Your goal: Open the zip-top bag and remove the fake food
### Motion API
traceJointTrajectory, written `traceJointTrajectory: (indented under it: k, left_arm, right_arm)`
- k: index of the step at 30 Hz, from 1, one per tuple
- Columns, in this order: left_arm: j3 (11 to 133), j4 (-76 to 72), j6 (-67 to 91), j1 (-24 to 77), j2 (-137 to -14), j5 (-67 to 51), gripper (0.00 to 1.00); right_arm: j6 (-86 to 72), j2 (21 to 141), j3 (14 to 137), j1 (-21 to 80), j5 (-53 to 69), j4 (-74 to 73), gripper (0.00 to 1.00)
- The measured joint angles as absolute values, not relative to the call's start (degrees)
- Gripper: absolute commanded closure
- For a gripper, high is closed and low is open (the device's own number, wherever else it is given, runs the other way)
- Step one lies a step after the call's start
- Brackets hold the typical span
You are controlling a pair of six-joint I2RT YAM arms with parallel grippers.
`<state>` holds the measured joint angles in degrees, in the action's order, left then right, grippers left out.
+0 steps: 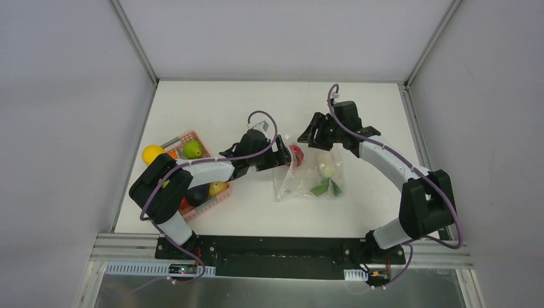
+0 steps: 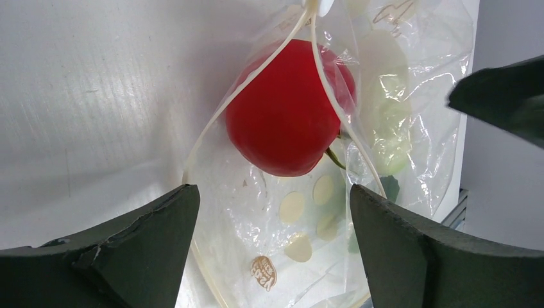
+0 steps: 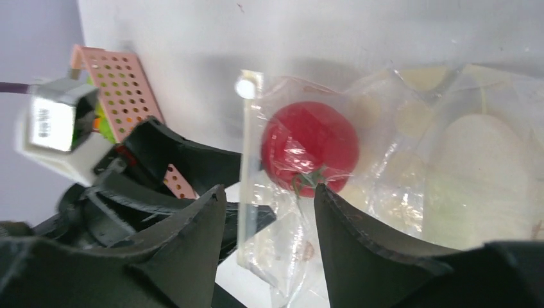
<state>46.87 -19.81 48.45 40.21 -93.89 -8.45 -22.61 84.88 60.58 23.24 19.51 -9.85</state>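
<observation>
Saw a clear, crinkly bag (image 1: 308, 174) lying flat mid-counter (image 1: 269, 102), its white zip strips parted along the left side. Made out a red tomato (image 2: 285, 112) with a green stem at the bag's far-left corner, a white vegetable (image 1: 328, 168) beside it, and green leaves (image 1: 324, 188) toward the near edge. Found the left claw (image 2: 271, 187) reaching in from the left, spread wide, gripping nothing. Found the right claw (image 3: 268, 188) bent over the bag's far end, partly spread, clamped on nothing.
</observation>
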Motion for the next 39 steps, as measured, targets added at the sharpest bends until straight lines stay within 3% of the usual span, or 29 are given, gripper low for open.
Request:
traceJointTrajectory:
  k: [6, 11, 20, 39]
  left_arm:
    - [46.87, -19.38, 48.42, 40.21, -93.89, -8.4, 0.11]
    - [46.87, -19.22, 48.45, 40.18, -93.89, -8.43, 0.11]
    - [46.87, -19.25, 48.45, 40.21, -93.89, -8.45, 0.11]
    - [46.35, -25.71, 49.54, 40.21, -94.08, -8.95, 0.1]
  right_arm:
    - [-22.17, 87.61, 59.29, 23.33, 20.91, -13.13, 0.44]
    - [-21.87, 87.57, 55.72, 24.05, 22.72, -13.19, 0.52]
    - [-22.11, 87.99, 53.21, 24.51, 24.8, -10.66, 1.0]
    - [-22.22, 78.19, 53.17, 25.98, 23.79, -10.74, 1.0]
